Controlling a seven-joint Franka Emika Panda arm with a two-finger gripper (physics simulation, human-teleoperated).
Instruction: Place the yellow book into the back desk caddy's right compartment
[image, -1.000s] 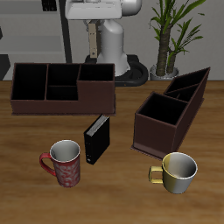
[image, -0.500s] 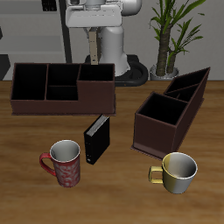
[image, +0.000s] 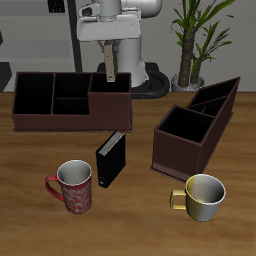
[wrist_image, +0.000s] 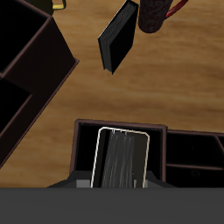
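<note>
My gripper (image: 109, 72) clamped on the yellow book (wrist_image: 121, 158), thin, pale cover, dark page edges showing, hanging upright over the back desk caddy (image: 40, 118), seemingly above its right compartment (image: 110, 84).

Pincer (image: 109, 76) pointing down, clamped on book

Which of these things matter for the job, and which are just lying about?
In the job: gripper, yellow book, back desk caddy, right compartment.
Lying about: black book, red mug, yellow mug, slanted caddy, plant.
</note>
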